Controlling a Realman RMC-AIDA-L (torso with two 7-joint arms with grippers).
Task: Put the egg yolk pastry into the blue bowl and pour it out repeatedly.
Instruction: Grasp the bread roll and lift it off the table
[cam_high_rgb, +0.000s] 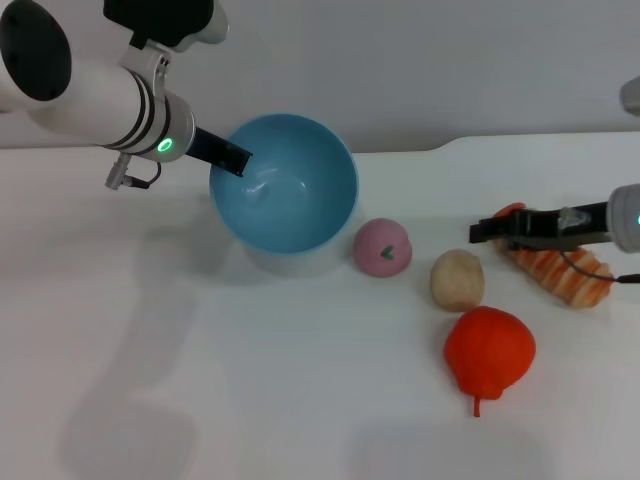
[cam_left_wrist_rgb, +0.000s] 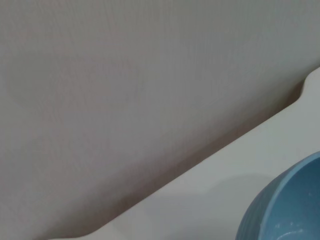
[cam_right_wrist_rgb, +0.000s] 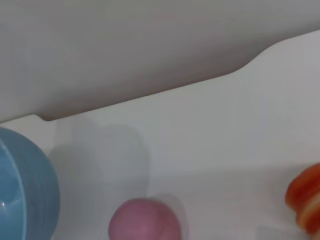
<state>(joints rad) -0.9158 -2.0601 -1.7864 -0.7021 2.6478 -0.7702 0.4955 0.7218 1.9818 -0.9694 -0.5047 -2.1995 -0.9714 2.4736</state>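
The blue bowl (cam_high_rgb: 290, 190) is held tilted, its opening turned towards the front right, and nothing lies in it. My left gripper (cam_high_rgb: 230, 158) is shut on its left rim. The bowl also shows in the left wrist view (cam_left_wrist_rgb: 280, 210) and the right wrist view (cam_right_wrist_rgb: 25, 195). The egg yolk pastry (cam_high_rgb: 457, 279) lies on the white table to the right of the bowl. My right gripper (cam_high_rgb: 478, 231) hovers just right of and behind the pastry, apart from it, pointing left.
A pink ball (cam_high_rgb: 382, 247) with a green mark lies between bowl and pastry; it also shows in the right wrist view (cam_right_wrist_rgb: 145, 220). A long ridged orange bread (cam_high_rgb: 565, 275) lies under the right gripper. A red-orange fruit (cam_high_rgb: 489, 350) lies in front of the pastry.
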